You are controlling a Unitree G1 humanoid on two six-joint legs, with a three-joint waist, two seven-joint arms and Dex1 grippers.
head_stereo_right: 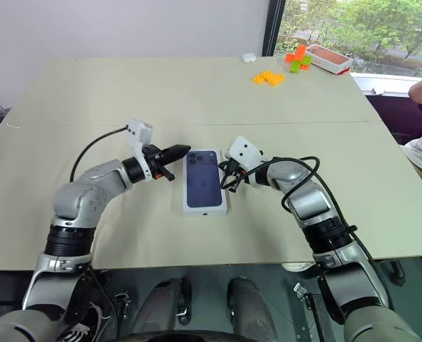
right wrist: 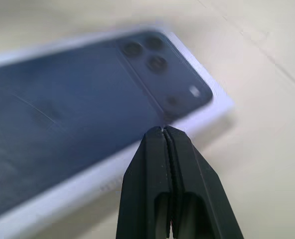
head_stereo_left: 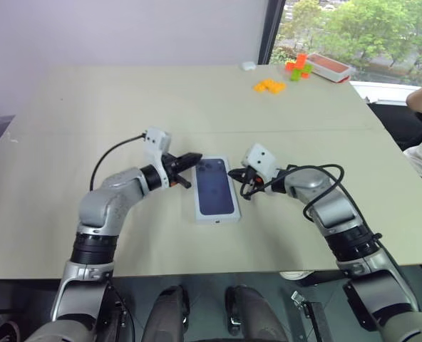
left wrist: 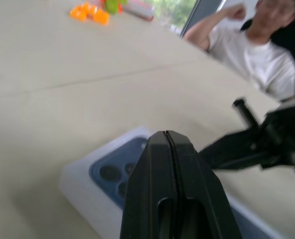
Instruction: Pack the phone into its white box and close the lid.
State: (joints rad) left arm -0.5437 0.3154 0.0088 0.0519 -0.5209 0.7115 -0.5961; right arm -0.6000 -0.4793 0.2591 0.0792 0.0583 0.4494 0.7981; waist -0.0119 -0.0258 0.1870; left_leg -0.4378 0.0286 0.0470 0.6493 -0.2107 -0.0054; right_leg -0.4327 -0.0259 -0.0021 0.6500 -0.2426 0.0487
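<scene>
White rectangular cardboard, printed on its upper face with a dark blue phone picture, is seen lying flat near the front edge of the pale beige table: this is the lid, and it appears seated squarely, so the white box is judged to be underneath and closed over, though the tray itself and the phone are hidden and cannot be confirmed. The left gripper is held just off the lid's far left corner, its two black fingers pressed fully together and gripping nothing; in the left wrist view the closed fingertips are aimed over the printed camera cluster. The right gripper is placed at the lid's right long edge, likewise closed tight and empty, its tip pointing at the white rim in the right wrist view; whether it actually touches cannot be told. Both claws are probably kept shut so they serve as blunt pushers for pressing or squaring the lid rather than for grasping. The task is judged nearly or fully done; any remaining step would be a light downward press. Orange and green toy blocks and a red-and-white case are left far back, well apart. A person in a white shirt is seated beyond the table's right side.
</scene>
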